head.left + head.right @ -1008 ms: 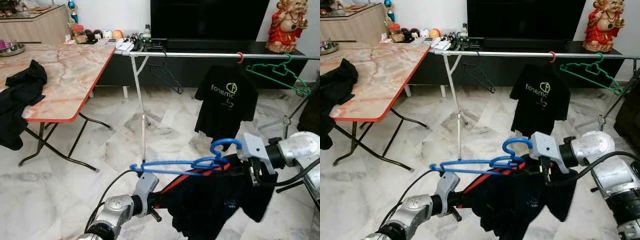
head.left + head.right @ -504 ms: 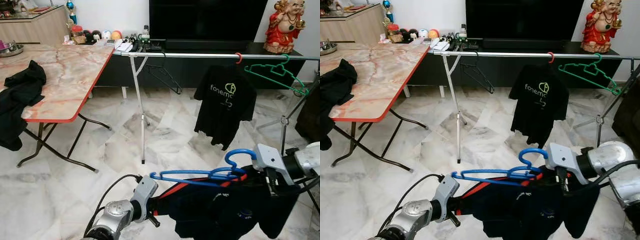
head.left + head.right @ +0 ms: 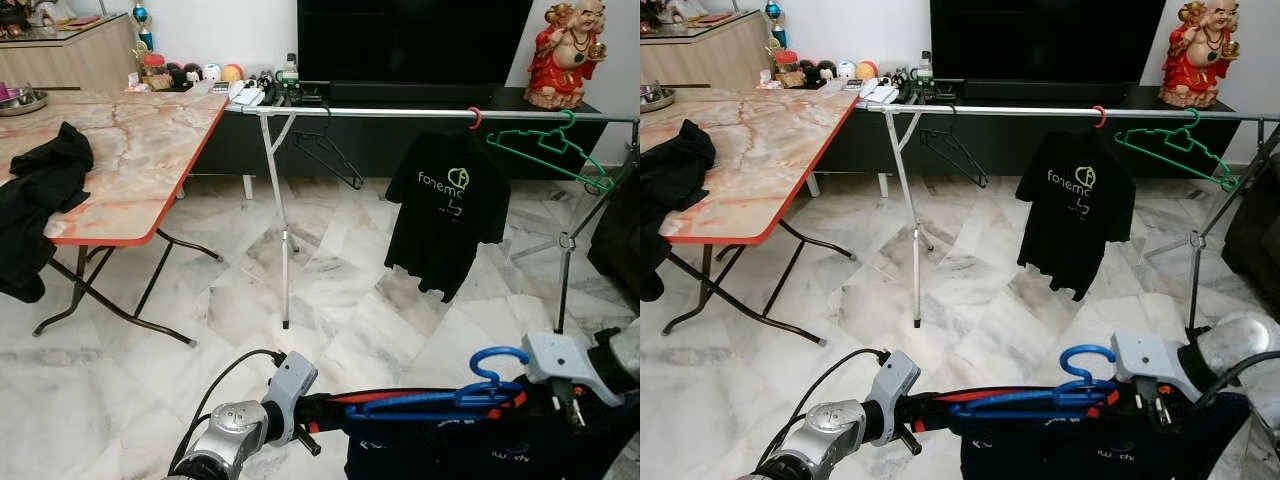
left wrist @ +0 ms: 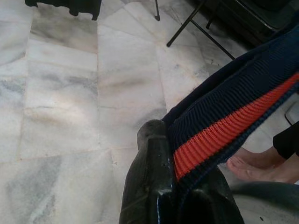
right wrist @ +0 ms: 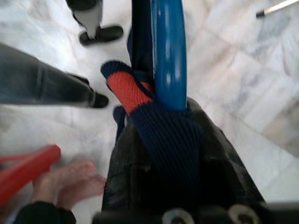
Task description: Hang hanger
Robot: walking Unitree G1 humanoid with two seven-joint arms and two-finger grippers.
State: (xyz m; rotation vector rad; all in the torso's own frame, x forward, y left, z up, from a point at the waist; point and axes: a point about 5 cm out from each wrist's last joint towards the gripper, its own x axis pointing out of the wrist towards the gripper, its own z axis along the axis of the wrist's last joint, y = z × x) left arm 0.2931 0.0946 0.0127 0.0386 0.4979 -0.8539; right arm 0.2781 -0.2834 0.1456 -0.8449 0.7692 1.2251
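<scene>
right gripper (image 5: 161,140) clamped on the blue hanger (image 3: 440,400) near its hook, with the navy/red collar rib of the garment pinched in the same grip; in the head views it sits low on the right, hook curling up just beside the wrist housing

left gripper (image 4: 175,186) closed on the other end of the navy garment (image 3: 1080,445), fingers (image 4: 149,186) biting the knitted navy edge with the red stripe; low centre-left in the head views, cable looping off the wrist

hanger lies roughly horizontal between the two grippers, garment held up by them and hanging below, well short of and lower than the rail

ahead: silver clothes rail (image 3: 400,113) running across at cabinet height. On it a black hanger (image 3: 335,155), a black printed t-shirt (image 3: 450,210) on a red hook, and a green hanger (image 3: 550,150) towards the right end

left: marble-look folding table (image 3: 140,150) with red edge, black cloth (image 3: 40,200) slumped over its near corner. Red figurine (image 3: 565,50) on the dark TV cabinet at the back

bare foot of a person (image 4: 261,163) on the marble floor in the left wrist view
</scene>
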